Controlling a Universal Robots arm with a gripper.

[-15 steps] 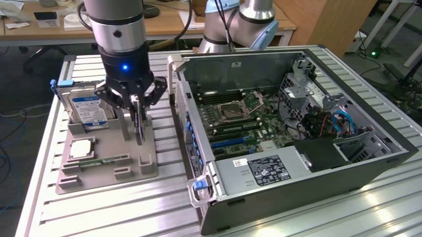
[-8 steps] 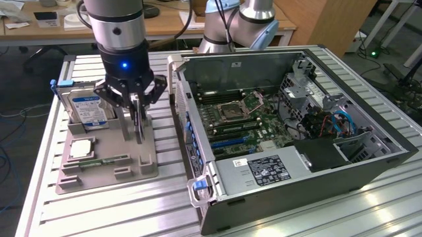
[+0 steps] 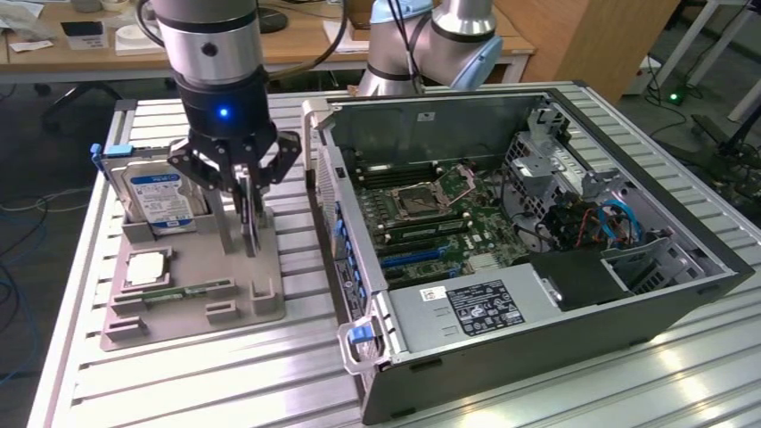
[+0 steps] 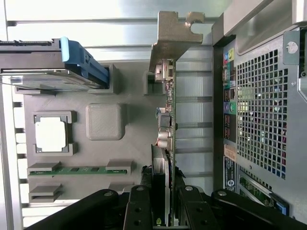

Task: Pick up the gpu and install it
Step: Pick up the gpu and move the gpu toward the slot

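The pincer [image 3: 246, 187] is clenched on the gpu [image 3: 251, 230], gripping the thin card near its upper edge so that it stands upright over the grey parts tray [image 3: 178, 314], just beside the hard drive [image 3: 160, 201]. Whether the card has cleared its tray slot cannot be told. The edge-on hold probably suits a motherboard slot in the open computer case [image 3: 666, 303] alongside on the bench [image 3: 238, 383].

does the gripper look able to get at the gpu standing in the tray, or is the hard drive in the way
Likely yes: the gripper sits over the upright gpu, seemingly closed on its two faces. The hard drive stands apart from the card, to the exterior view's left.
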